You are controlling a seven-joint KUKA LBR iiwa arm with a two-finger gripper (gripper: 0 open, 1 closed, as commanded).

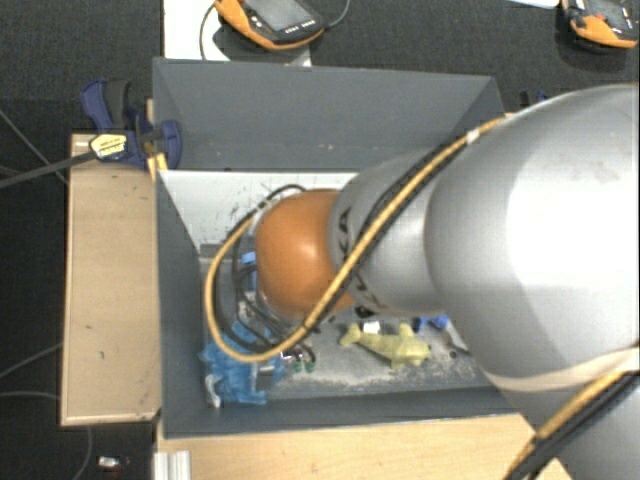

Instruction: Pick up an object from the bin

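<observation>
My gripper (262, 330) is low in the front left part of the bin, mostly hidden under the orange cover on the wrist. A crumpled blue thing (232, 376) lies just below and left of it, against the bin's front left corner. A small dark green piece (305, 362) lies right beside the gripper. A pale yellow, elongated lumpy thing (390, 345) rests on the floor to the right of the gripper, apart from it.
A small blue piece (436, 322) peeks out from under the arm, right of the yellow thing. The big silver arm covers the right half of the bin. A yellow cable loops around the wrist, close to the left wall.
</observation>
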